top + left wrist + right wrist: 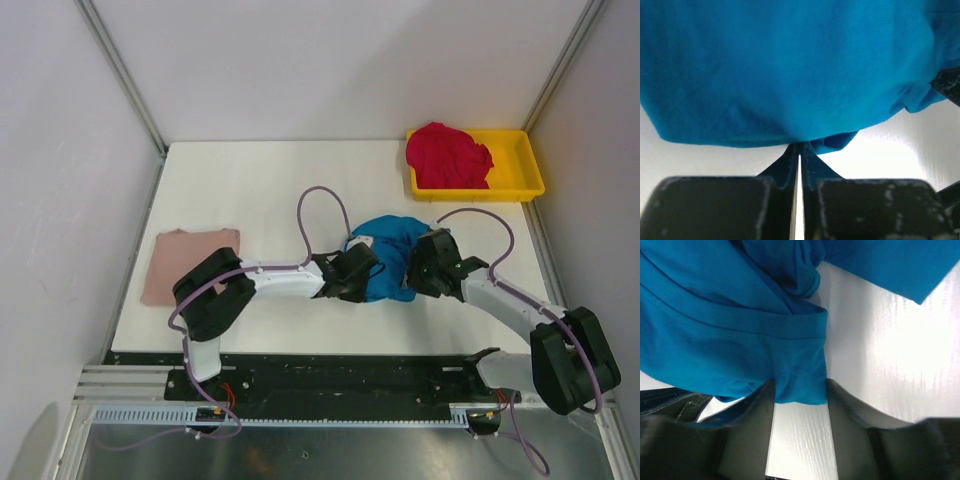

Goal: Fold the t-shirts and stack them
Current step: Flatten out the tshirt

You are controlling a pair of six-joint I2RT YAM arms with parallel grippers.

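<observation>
The bright blue t-shirt [390,243] lies crumpled at the table's middle, between both grippers. My left gripper [362,272] is at its left edge. In the left wrist view its jaws [800,146] are pinched almost together on the blue cloth's [790,70] lower edge. My right gripper [420,268] is at the shirt's right side. In the right wrist view its jaws [800,390] stand apart with a folded hem of the blue shirt [730,330] lying between them. The dusty pink t-shirt [190,262] lies folded flat at the left. The crimson red t-shirt [447,155] is bunched in the tray.
The yellow tray [528,172] stands at the back right corner of the white table [250,190]. Grey walls close in the sides and back. A cable loops above the left arm [318,205]. The right gripper's tip shows in the left wrist view [947,85].
</observation>
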